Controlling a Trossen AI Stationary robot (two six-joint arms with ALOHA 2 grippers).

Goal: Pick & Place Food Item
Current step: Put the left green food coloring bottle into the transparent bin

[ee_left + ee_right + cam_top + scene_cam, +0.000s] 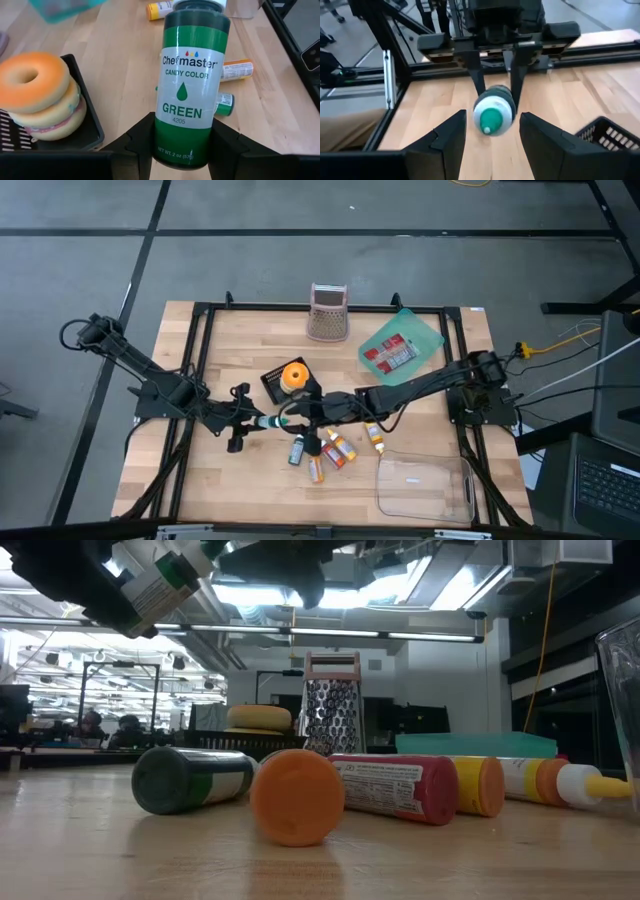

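Note:
A green Chefmaster candy-colour bottle (189, 85) with a white cap is held in the air over the table's middle by my left gripper (182, 142), which is shut on it. It also shows in the high view (272, 421) and at the top left of the low view (150, 585). My right gripper (492, 137) faces the bottle's cap end (492, 117) from the table's right. It is open, with its fingers apart on either side just short of the cap, touching nothing. It also shows in the high view (300, 414). My left gripper pinches the bottle's body near its base end (181, 152) between its two fingers (478, 82), one on each side. The fingers come roughly level from the table's left and lie along the bottle. The bottle sticks out forward past the fingertips, cap toward the right arm, lifted clear of the table.
A black tray with stacked donuts (293, 377) sits just beyond the grippers. Several small bottles (322, 452) lie on the table nearer the front. A grater (328, 312) stands at the far edge, a teal tray with a red packet (402, 348) at far right, and a clear container (425, 485) at near right.

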